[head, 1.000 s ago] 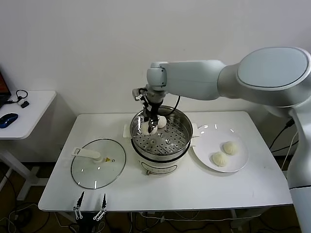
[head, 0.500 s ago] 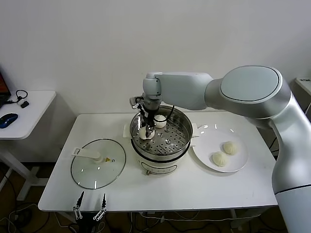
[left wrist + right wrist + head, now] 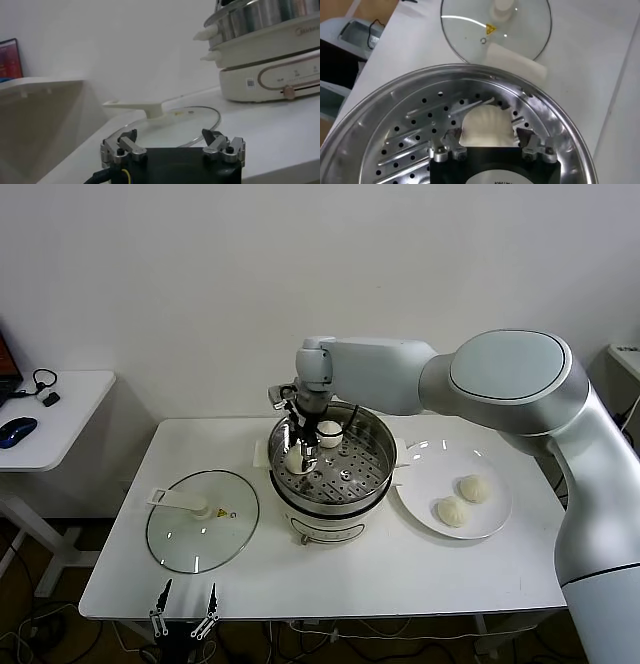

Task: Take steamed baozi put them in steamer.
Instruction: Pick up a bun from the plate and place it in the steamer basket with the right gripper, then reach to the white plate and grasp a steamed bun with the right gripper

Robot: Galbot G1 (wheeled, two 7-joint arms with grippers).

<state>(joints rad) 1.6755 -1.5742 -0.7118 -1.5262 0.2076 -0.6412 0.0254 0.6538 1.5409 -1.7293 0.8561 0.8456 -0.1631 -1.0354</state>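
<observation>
Pleated cream-white baozi sits on steamer perforated tray.

Right gripper down inside the steamer at its left side, fingers spread either side of one baozi sat on the perforated tray, second bun just behind near the back wall. Two more buns over on the white plate right of the steamer, glass lid flat on the desk to the left. Left gripper parked low at the desk's front edge, fingers apart.
</observation>
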